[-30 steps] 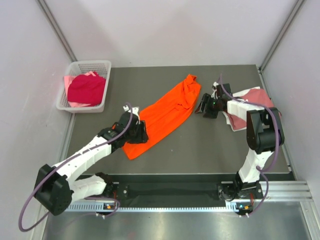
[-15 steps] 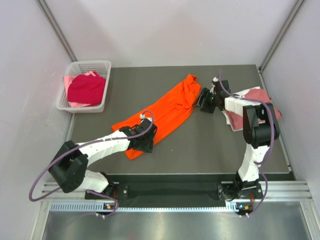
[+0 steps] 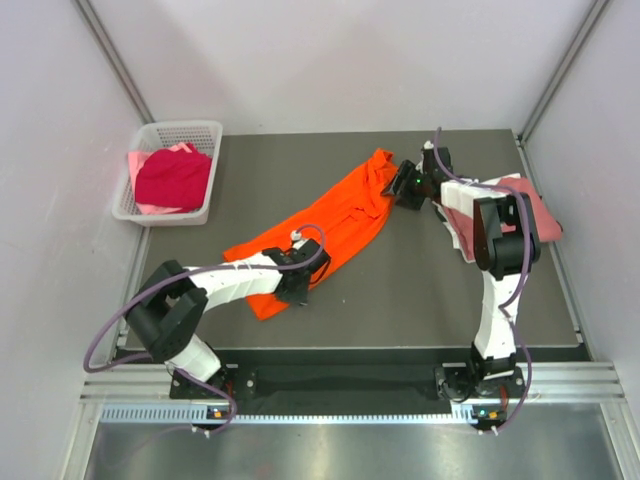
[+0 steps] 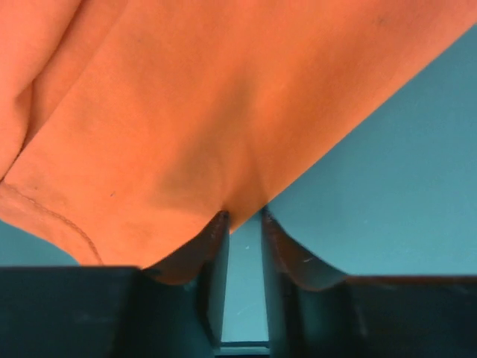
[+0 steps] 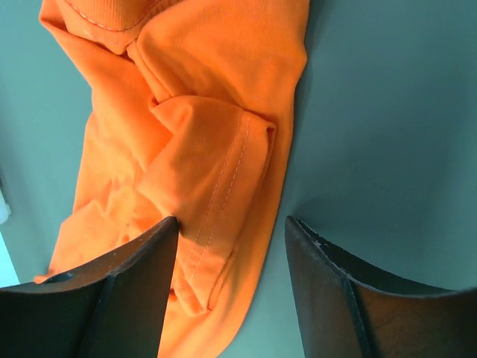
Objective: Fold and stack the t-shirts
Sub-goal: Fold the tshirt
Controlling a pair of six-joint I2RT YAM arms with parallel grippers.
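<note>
Left gripper [image 4: 243, 218]: jaws narrow at the near hem of the orange shirt [image 3: 335, 222]; grip cannot be told.
Right gripper [image 5: 232, 225]: open, astride its far folded end.
Orange shirt: diagonal on the table [image 3: 430, 285].

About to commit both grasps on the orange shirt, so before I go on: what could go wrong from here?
1. The left gripper has only the very edge of the orange t-shirt between its narrow jaws; the hem may slip out on lifting.
2. The right gripper stands open over a bunched sleeve; it may catch several layers and pull the fold crooked.
</note>
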